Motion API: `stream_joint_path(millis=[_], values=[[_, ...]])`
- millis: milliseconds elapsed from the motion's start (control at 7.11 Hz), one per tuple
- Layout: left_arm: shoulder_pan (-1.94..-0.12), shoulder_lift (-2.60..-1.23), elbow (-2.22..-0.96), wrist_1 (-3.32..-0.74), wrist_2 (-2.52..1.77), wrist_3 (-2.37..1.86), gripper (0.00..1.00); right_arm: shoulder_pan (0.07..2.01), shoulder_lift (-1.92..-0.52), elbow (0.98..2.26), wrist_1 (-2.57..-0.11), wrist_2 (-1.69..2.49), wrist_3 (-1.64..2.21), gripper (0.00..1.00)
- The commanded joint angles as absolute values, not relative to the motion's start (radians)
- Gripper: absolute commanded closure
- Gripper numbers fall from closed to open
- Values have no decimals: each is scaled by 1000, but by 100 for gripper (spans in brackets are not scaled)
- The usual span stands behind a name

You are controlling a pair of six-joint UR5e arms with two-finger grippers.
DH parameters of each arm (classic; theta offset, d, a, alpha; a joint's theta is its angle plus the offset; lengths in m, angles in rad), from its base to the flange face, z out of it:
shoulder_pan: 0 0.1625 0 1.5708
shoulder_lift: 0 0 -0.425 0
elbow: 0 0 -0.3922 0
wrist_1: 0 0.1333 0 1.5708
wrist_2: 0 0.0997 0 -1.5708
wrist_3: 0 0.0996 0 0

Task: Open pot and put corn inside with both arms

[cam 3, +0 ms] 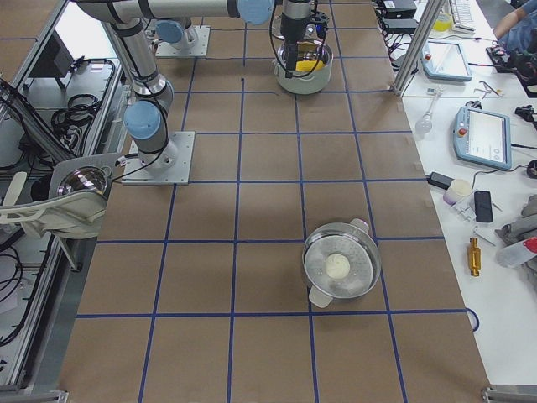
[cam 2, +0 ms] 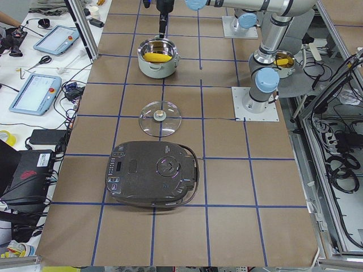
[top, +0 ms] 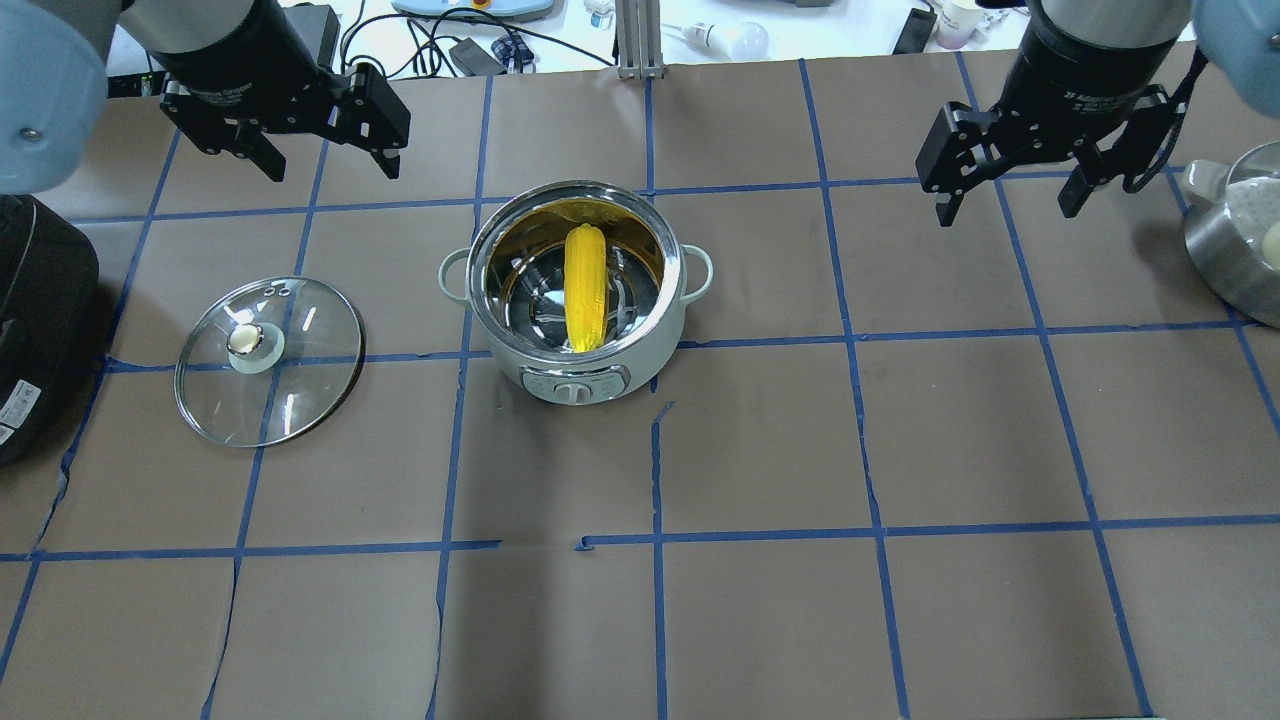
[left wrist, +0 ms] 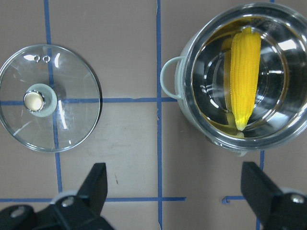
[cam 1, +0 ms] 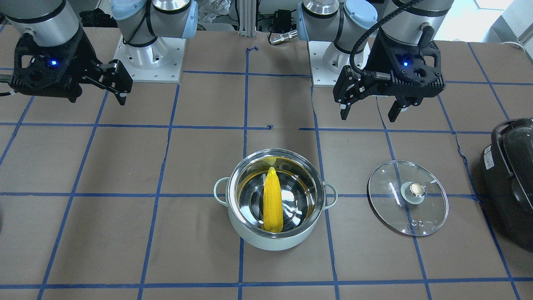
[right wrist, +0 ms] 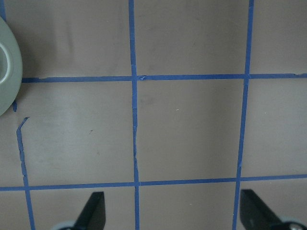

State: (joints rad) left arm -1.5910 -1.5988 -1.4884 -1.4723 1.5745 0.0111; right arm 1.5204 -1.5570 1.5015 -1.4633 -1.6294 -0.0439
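Note:
The pale mint-green pot stands open at the table's middle, also in the overhead view and the left wrist view. The yellow corn lies inside it, leaning on the steel wall. The clear glass lid lies flat on the table beside the pot, knob up. My left gripper is open and empty, raised behind the lid and pot. My right gripper is open and empty, raised well off to the pot's other side.
A large black appliance sits on the table's left end, next to the lid. A steel pot with a white item sits at the right end. A pale green edge shows in the right wrist view.

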Motion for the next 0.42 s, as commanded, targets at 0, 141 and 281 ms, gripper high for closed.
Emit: stream_joint_path(millis=[0, 141, 281], values=[[-1601, -1603, -1490, -1491, 1578, 24, 0, 1522, -1559, 1500, -1460, -1628, -49, 0], [-1603, -1589, -1488, -1514, 1582, 28, 0, 1522, -1559, 1500, -1460, -1629, -49, 0], [-1603, -1586, -1491, -1534, 1582, 67, 0, 1522, -1555, 1496, -1462, -1629, -49, 0]])
